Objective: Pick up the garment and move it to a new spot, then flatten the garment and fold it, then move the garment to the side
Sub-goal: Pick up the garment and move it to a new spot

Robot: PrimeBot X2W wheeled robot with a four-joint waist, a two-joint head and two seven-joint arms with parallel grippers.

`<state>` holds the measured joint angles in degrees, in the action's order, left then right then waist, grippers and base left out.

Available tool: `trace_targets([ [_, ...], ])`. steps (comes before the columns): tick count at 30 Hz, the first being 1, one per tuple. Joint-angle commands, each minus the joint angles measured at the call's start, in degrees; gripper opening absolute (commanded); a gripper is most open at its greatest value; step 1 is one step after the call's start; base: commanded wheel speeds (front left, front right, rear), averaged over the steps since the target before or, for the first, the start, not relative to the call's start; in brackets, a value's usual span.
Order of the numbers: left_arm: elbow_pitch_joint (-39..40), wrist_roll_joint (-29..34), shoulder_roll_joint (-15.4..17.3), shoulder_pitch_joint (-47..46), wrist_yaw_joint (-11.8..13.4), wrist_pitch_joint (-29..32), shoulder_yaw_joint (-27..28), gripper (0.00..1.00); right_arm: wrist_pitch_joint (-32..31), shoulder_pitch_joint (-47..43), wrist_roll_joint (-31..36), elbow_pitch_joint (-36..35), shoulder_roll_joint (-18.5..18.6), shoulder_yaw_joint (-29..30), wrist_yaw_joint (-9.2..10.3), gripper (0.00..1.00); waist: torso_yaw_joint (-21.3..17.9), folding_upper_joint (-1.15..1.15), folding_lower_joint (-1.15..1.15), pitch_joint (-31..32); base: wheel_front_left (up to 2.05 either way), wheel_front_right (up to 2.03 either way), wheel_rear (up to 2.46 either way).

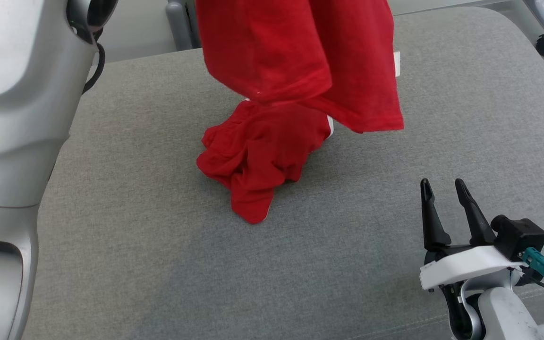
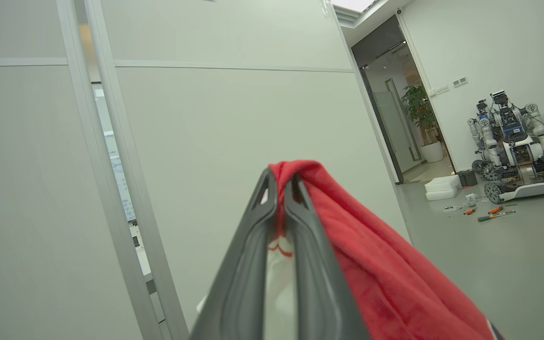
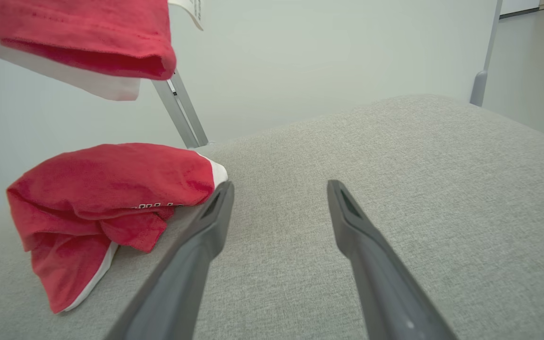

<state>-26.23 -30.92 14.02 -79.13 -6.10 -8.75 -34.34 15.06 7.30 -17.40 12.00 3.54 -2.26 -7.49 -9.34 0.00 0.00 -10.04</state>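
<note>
Head looks down on cushion (image 1: 158,264) and garments (image 1: 258,156), right wrist skims both low, left faces wall (image 2: 234,118).

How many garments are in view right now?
2: a red garment, top pinched in the left gripper and hanging, another bunched on the grey cushion. The bunch could hide something beneath.

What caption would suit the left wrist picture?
Left gripper shut on a red garment, held up before a pale wall.

White right gripper (image 1: 442,184), 2 black fingers (image 1: 431,217)
</note>
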Motion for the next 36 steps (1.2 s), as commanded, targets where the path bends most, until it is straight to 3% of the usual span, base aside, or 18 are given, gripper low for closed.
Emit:
trace_targets([
  [1,-0.4,-0.1,0.7,1.7,0.1,-0.4,0.2,0.00,0.2,-0.3,0.3,-0.1,0.0,0.1,0.00,1.00,1.1,0.00,0.00,0.0,0.00,0.00,0.00],
  [11,-0.2,-0.8,4.2,5.6,1.2,-1.6,1.0,0.00,0.2,0.7,1.0,-2.1,2.4,-1.3,0.00,1.00,8.6,0.00,0.00,-0.7,0.00,0.00,0.00],
  [26,0.9,-3.0,12.5,17.4,4.3,-3.8,4.4,0.00,0.2,0.8,1.5,-4.1,5.6,-5.1,0.00,1.00,23.5,0.00,0.00,-0.2,0.00,0.00,0.00],
  [36,0.9,-3.8,15.0,19.8,5.3,-4.1,5.9,0.00,0.2,2.7,1.7,-5.8,7.2,-8.3,0.00,1.00,30.7,0.00,0.00,-1.3,0.00,0.00,0.00],
])
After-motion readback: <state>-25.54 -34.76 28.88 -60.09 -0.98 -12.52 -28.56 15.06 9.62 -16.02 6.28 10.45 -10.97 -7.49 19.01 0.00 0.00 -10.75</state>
